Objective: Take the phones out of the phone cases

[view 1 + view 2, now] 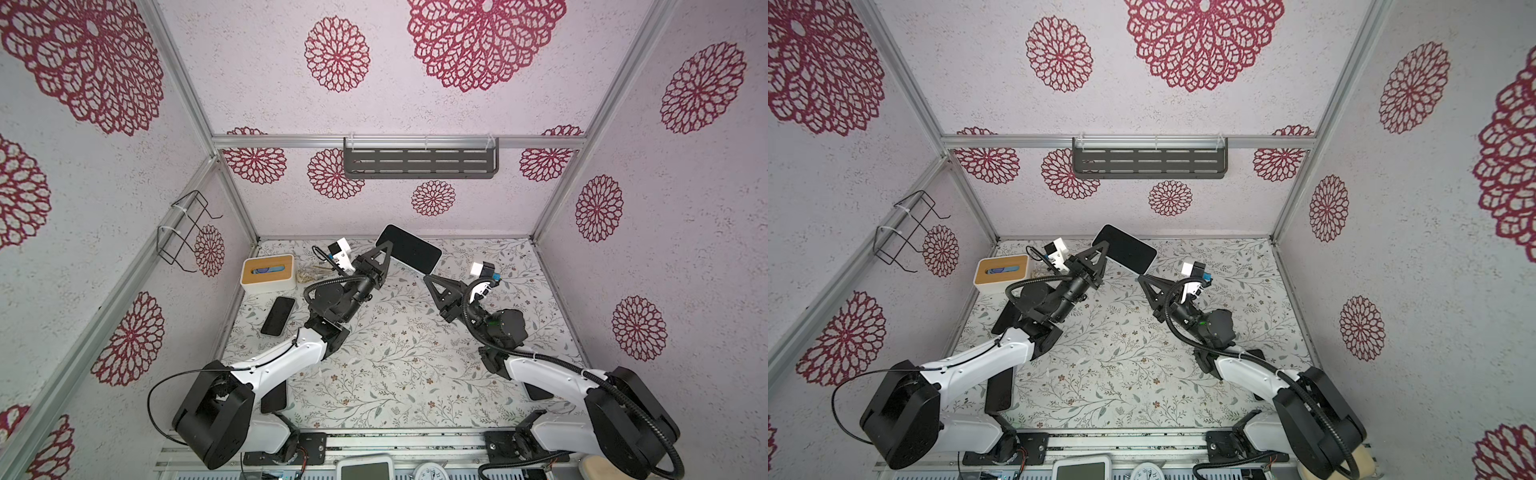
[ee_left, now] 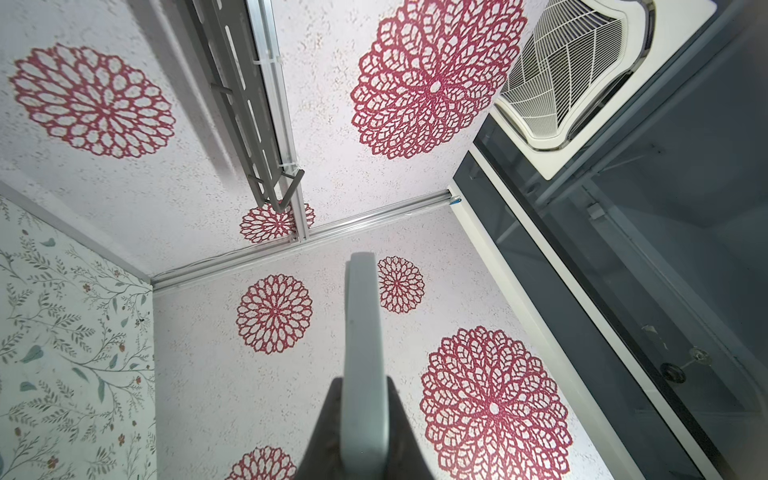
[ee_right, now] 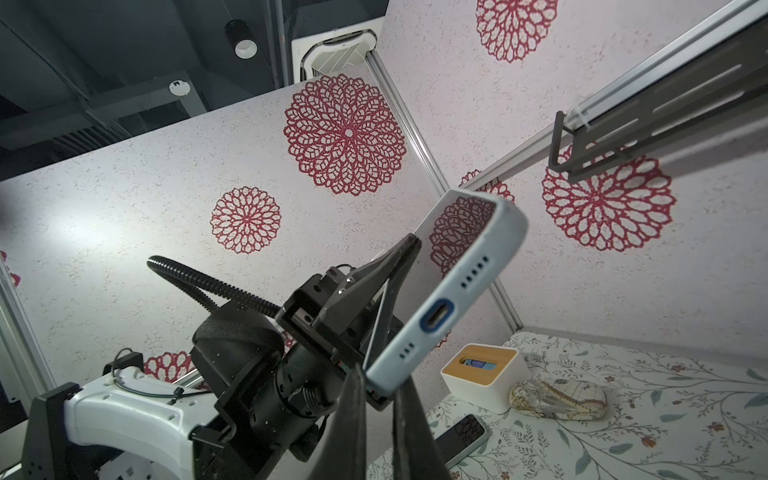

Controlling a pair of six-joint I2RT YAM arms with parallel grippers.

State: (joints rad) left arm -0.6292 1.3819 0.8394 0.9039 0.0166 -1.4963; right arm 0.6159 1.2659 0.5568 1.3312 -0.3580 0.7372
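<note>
Pinching phone (image 1: 409, 249) between left tool (image 1: 388, 250), right tool (image 1: 428, 277)

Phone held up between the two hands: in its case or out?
In. The pale blue case wraps the phone's bottom edge and corners around the screen.

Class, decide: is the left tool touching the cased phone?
Touching. The left wrist view shows the left tool shut on the cased phone, its fingers flat against both faces, no gap.
</note>
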